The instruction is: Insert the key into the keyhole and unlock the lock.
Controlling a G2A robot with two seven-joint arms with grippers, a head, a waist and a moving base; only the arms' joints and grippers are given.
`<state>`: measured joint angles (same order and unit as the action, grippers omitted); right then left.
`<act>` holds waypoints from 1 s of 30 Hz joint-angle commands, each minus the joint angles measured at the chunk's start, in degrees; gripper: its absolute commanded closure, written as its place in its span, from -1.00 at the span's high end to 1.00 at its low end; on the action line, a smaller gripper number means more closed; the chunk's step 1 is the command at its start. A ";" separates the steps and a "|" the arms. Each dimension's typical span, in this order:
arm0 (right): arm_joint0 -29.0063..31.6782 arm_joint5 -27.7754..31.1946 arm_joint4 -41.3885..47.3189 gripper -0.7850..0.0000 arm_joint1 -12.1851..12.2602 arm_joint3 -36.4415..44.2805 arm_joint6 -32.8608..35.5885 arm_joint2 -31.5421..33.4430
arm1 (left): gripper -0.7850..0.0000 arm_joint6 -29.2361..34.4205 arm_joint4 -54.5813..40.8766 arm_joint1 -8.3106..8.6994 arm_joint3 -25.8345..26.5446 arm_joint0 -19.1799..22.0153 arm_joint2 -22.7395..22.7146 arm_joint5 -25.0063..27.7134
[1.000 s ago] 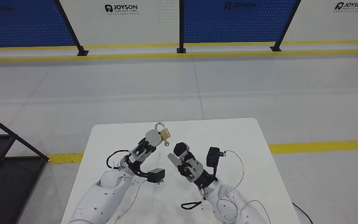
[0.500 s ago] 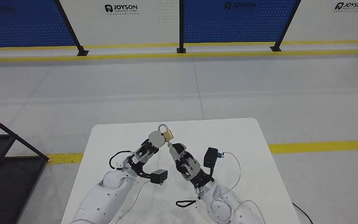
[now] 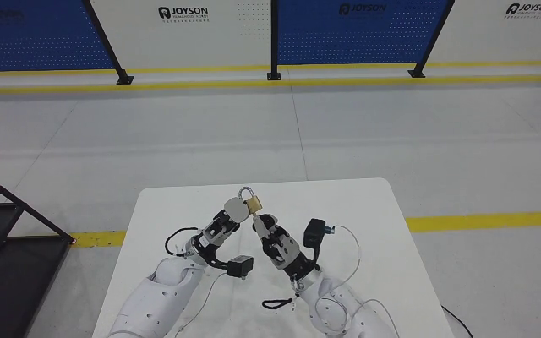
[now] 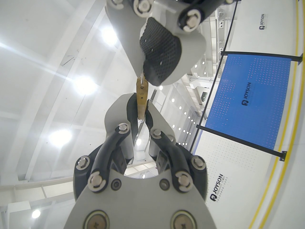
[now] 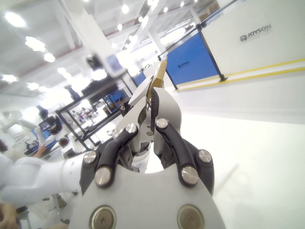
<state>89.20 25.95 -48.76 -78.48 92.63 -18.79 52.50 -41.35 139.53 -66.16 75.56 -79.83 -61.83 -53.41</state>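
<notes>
- The left gripper [image 3: 238, 208] is clamped on the brass lock [image 3: 251, 203], held over the white table [image 3: 372, 203] at about 11 o'clock from its middle.
- The right gripper [image 3: 262, 223] sits at 5 o'clock of the lock. Its fingers are pinched narrow on what seems to be the key [image 4: 142, 79], at the lock's end.
- At 12 o'clock, the white panels [image 3: 182, 29] and blue panels [image 3: 363, 29] each carry a logo and wordmark.

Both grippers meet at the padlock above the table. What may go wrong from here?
The right gripper pinches the small silver key only with its fingertips; it may slip when turned. The left gripper holds the brass padlock in the air over the white table; a hard twist might pull it loose.
</notes>
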 commanded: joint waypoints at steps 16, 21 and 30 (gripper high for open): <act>0.11 -10.35 -11.40 -1.00 -0.96 -0.77 -10.84 -2.65 | -1.00 0.00 0.00 0.00 0.00 0.00 0.00 0.00; 0.03 -14.20 -14.82 -1.00 -1.27 -1.22 -13.80 -3.25 | -1.00 0.00 0.00 0.00 0.00 0.00 0.00 0.00; 0.25 -16.61 -15.79 -1.00 -1.41 -0.64 -12.49 -3.07 | -1.00 0.00 0.00 0.00 0.00 0.00 0.00 0.00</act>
<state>89.45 9.17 -64.95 -79.89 91.88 -31.93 49.36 -41.35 139.53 -66.16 75.56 -79.83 -61.83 -53.41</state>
